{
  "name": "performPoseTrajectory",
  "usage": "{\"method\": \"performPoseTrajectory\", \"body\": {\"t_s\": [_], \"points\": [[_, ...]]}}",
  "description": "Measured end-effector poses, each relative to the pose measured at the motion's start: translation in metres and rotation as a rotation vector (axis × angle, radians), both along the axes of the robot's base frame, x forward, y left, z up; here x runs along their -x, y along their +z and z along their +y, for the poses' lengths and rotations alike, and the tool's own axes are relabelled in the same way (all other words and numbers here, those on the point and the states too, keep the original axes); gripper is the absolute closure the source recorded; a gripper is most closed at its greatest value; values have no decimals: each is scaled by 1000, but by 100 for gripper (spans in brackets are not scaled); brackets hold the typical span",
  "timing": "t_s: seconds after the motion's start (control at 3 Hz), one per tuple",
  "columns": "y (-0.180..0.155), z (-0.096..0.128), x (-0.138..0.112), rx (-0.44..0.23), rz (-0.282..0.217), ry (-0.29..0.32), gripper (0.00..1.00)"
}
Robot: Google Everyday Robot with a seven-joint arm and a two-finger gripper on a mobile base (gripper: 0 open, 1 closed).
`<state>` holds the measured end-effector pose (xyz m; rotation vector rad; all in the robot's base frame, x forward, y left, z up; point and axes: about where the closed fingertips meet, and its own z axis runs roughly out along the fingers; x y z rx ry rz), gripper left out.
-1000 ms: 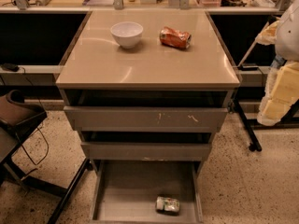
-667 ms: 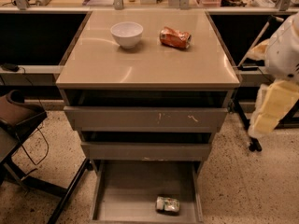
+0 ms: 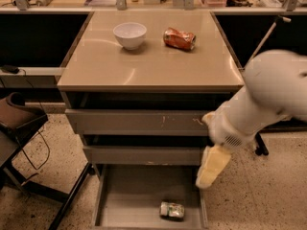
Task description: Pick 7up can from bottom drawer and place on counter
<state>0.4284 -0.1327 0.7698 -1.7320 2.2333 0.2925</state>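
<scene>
The 7up can, green and silver, lies on its side on the floor of the open bottom drawer, near the front and right of centre. My gripper hangs at the end of the white arm, over the drawer's right wall. It is above and to the right of the can and not touching it. The beige counter tops the cabinet above.
A white bowl and a dented orange-red can sit at the back of the counter. Two shallower drawers stand slightly open above the bottom one. A dark chair and black legs stand at the left.
The arm has swung in from the right edge, leftward and downward, bringing the gripper from beside the cabinet to the bottom drawer's right side. The can has not moved.
</scene>
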Motion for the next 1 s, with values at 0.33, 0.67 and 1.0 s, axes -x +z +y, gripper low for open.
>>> {"method": "performPoseTrajectory", "body": {"t_s": [0.33,0.67,1.0], "points": [[-96,28,8,48,57,5,0],[-172,41,5,121,76,-6,0],[-180,42,0,140,66,-31,0]]}}
